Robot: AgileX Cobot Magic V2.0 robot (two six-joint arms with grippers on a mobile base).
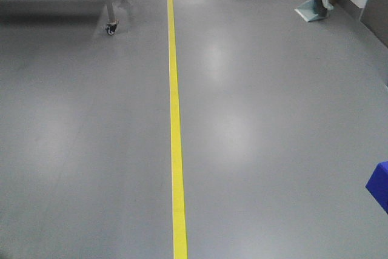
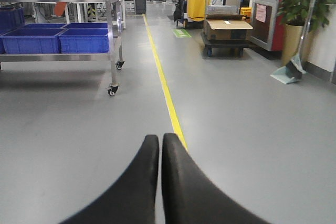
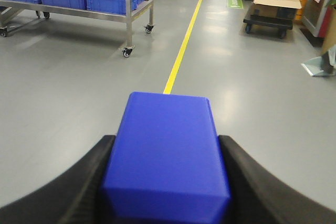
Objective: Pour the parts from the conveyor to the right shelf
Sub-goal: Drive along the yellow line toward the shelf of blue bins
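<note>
Right gripper point(image 3: 167, 141) tight around blue box point(image 3: 165, 156) — left gripper point(image 2: 160, 142) seemingly closed, level.

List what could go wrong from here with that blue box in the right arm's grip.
1. The blue box is only pinched at its sides by the right fingers; it may slip or tilt, spilling whatever it holds.
2. The left gripper is shut and empty, so nothing backs it up.
3. The wheeled rack and the loaded dolly flank the aisle; the base might clip either.
</note>
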